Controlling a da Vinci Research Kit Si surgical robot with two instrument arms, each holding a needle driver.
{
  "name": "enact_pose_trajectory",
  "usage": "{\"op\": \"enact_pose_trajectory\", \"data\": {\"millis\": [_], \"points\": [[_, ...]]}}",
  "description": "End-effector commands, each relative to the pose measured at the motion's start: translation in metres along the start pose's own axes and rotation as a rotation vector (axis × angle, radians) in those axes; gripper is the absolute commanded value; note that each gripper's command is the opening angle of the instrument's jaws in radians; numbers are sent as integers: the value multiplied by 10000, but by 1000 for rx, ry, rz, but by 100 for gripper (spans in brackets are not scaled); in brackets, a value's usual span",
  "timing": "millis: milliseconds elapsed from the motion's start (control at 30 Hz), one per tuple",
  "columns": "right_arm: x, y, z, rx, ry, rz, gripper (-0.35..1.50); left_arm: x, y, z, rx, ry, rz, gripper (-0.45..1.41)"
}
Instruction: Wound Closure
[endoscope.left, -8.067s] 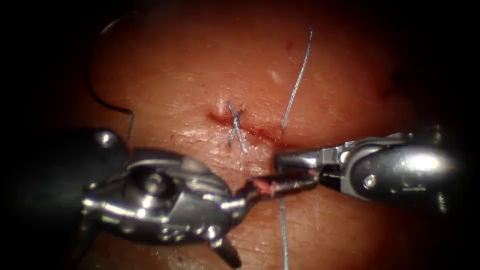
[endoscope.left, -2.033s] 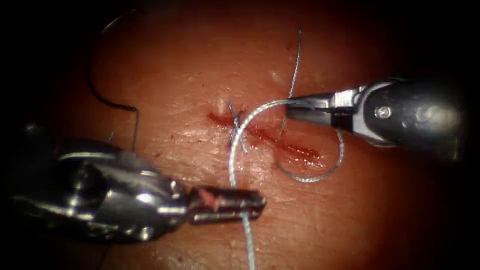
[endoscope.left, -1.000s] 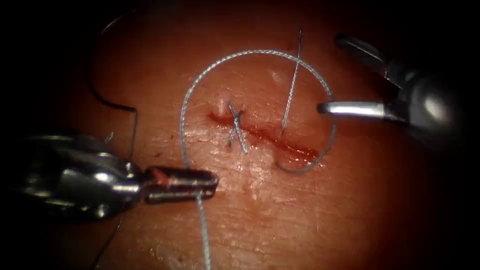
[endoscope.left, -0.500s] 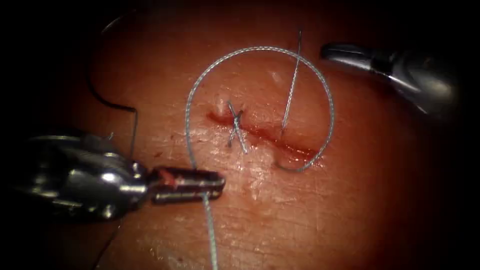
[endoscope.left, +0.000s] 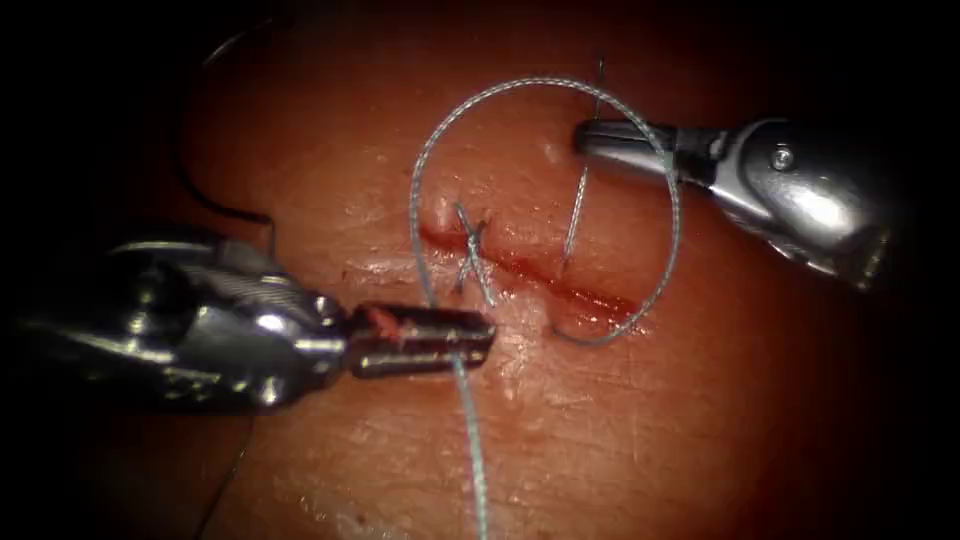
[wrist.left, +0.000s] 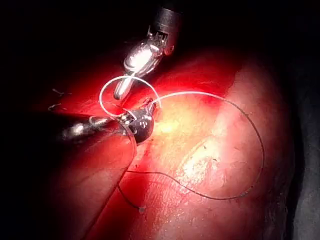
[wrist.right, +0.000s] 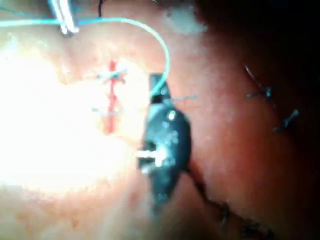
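the left tool's (endoscope.left: 470, 340) jaws clenched the thread (endoscope.left: 440, 130) at lower centre, while the right tool's (endoscope.left: 590, 140) jaws sat closed inside its loop, holding nothing.

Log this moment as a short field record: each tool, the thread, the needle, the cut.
left tool: jaws shut on the thread, below the cut
right tool: tip reaches through the thread's loop to the short thread tail; grip unclear
needle: lies free on the tissue, left of the cut
earlier stitch: knotted across the cut
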Motion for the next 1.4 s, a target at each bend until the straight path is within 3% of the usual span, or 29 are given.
{"op": "enact_pose_trajectory", "data": {"millis": [33, 367, 667, 933, 967, 1033, 1100, 1167, 1233, 1400], "points": [[-2, -1, 12, 19, 10, 18, -35, -7, 2, 11, 4, -4, -9, -45], [2, -11, 23, 37, 58, 51, -35, -27, 12, 38, -6, 10, -52, -45], [8, -17, 35, 27, 83, 69, -35, -12, 16, 83, -31, 58, -45, -45], [6, -18, 46, 20, 85, 79, -35, 1, 15, 87, -41, 73, -39, -45], [5, -18, 47, 19, 85, 78, -27, 2, 15, 87, -42, 74, -39, -45], [1, -20, 51, 17, 85, 74, 20, 5, 15, 85, -42, 75, -40, -45], [-6, -21, 55, 1, 86, 68, 52, 11, 15, 85, -43, 77, -41, -45], [-7, -20, 56, -21, 80, 67, 74, 17, 15, 84, -48, 81, -40, -45], [-8, -17, 56, -39, 70, 73, 84, 24, 16, 83, -53, 85, -39, -45], [-10, -13, 56, -64, 57, 74, 84, 45, 14, 77, -60, 100, -41, -45]]}}
